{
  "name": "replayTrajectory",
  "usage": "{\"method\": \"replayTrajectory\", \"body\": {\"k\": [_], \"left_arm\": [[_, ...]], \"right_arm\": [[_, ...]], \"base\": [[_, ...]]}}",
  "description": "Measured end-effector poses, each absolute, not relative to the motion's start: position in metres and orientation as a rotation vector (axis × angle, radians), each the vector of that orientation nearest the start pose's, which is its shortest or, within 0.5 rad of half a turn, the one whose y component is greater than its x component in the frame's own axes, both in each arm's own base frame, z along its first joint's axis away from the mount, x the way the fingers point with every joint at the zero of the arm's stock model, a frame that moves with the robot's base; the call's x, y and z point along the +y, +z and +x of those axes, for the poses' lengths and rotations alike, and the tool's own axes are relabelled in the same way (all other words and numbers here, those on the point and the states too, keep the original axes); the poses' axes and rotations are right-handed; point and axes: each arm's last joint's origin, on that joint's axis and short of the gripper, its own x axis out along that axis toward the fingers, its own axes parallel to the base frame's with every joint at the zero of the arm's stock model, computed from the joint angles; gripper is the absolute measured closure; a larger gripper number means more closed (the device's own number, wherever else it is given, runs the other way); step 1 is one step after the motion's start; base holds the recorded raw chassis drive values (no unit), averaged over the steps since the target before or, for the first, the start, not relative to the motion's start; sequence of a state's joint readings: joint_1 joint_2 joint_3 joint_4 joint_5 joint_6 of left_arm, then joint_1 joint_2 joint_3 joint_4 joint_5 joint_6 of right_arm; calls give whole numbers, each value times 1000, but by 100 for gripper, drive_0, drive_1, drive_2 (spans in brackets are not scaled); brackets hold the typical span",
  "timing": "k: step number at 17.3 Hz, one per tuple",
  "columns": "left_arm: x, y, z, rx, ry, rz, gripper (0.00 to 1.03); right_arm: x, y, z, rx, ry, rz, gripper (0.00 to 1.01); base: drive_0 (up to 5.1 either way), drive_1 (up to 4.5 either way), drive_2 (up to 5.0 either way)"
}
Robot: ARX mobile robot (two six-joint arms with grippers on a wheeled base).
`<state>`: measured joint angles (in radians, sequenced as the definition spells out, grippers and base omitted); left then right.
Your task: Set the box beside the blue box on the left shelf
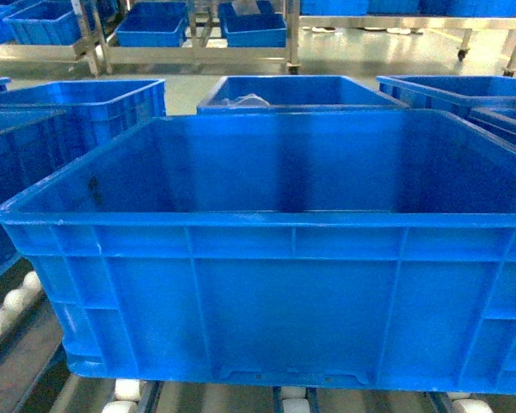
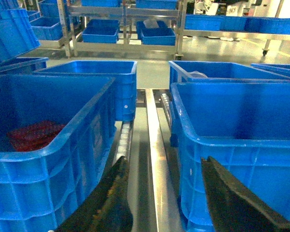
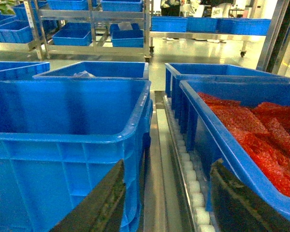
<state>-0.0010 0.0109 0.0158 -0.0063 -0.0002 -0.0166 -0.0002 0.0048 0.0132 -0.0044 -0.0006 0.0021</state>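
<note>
One large box (image 1: 275,258) fills the head view, sitting on the white rollers of the left shelf (image 1: 9,310), its near wall facing the robot and its floor bare. It is moulded plastic with a thick rolled rim and ribbed outer walls, so I judge it stiff and unlikely to flex or crack under a firm grip. Empty as it is, it should be fairly light, but its width makes it awkward for one arm. The smooth walls look slippery; the rim is the sound place to take hold, one tool at each end, or the crate can simply be pushed along the rollers, which will let it roll easily and perhaps overshoot.

The left tool (image 2: 162,193) is spread wide and holds nothing, hanging over the metal rail (image 2: 152,159) between the box and the neighbouring blue box (image 2: 48,145), which has some red material in it. The right tool (image 3: 166,198) is likewise parted and empty, over the gap between the box and a crate of red material (image 3: 251,140). The box already stands just beside crates on both sides.
</note>
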Motion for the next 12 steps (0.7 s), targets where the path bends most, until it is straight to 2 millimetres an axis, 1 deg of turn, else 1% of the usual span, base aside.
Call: {"method": "replayTrajectory", "body": {"k": [5, 6, 7, 12], "left_arm": [[0, 167, 97, 1, -1, -17, 7], [0, 167, 97, 1, -1, -15, 3], [0, 167, 97, 1, -1, -15, 6], [0, 167, 97, 1, -1, -15, 5]], "right_arm": [[0, 167, 97, -4, 0, 2, 3], [0, 167, 97, -4, 0, 2, 2], [0, 167, 97, -4, 0, 2, 4], [0, 167, 97, -4, 0, 2, 3]], "base": [[0, 0, 0], [0, 0, 0], [0, 0, 0], [0, 0, 0]]}}
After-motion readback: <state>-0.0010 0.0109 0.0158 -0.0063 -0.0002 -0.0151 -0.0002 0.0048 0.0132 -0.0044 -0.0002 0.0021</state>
